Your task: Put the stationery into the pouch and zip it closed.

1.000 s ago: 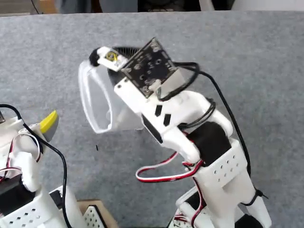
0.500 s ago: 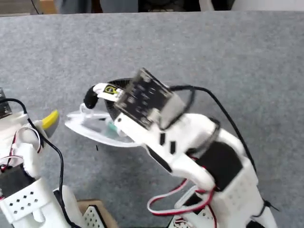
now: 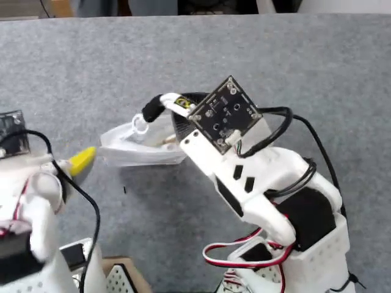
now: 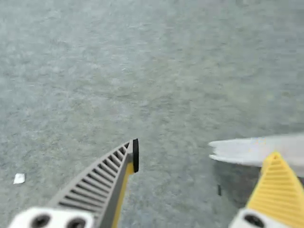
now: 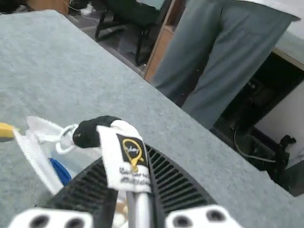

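Clear plastic zip pouch [image 3: 139,149] hangs above the grey felt table [image 3: 317,61] between the two arms, with a blue item [image 5: 59,171] showing through its wall. The right gripper [image 3: 178,113] pinches the pouch's black-ended white tab [image 5: 124,156] beside a metal ring [image 5: 66,137]. The left gripper [image 4: 204,159] is spread wide, its yellow finger just beside the pouch's other end.

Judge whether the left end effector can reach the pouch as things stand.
Probably yes: the left end effector is open, and the pouch has its edge close beside it, with nothing between them.
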Motion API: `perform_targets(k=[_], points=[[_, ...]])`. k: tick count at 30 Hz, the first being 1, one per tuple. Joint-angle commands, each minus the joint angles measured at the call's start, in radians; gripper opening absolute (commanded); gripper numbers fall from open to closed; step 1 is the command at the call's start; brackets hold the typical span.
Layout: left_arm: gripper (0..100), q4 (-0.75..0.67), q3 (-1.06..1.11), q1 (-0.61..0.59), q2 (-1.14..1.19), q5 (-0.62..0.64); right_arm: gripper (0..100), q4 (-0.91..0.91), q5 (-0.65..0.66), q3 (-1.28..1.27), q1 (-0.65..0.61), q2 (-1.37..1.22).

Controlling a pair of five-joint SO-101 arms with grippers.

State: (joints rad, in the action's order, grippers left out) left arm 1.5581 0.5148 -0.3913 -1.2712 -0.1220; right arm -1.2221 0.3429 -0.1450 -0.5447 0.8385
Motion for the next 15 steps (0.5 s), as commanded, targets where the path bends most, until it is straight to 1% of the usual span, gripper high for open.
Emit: perform_targets(k=[1,2,4,6,8,10,13,15], points=[[40,0.078,-0.134,0.093,0.005,0.017,1.2,-0.041,0.000,0.044,0.021,0.021],[40,0.097,-0.156,0.107,0.003,0.006,1.2,-0.052,0.000,0.044,0.021,0.022],[40,0.118,-0.191,0.124,0.003,-0.058,1.2,-0.057,0.000,0.045,0.021,0.022],[40,0.121,-0.216,0.124,-0.002,-0.114,1.2,-0.068,0.000,0.064,0.021,0.022],[41,0.120,-0.232,0.122,-0.003,-0.143,1.2,-0.071,0.000,0.081,0.020,0.022],[41,0.120,-0.236,0.124,-0.003,-0.132,1.2,-0.071,0.000,0.088,0.020,0.022],[41,0.123,-0.236,0.124,-0.005,-0.037,1.2,-0.071,-0.002,0.082,0.021,0.022],[41,0.158,-0.236,0.137,-0.005,-0.020,1.2,-0.071,-0.002,0.081,0.021,0.022]])
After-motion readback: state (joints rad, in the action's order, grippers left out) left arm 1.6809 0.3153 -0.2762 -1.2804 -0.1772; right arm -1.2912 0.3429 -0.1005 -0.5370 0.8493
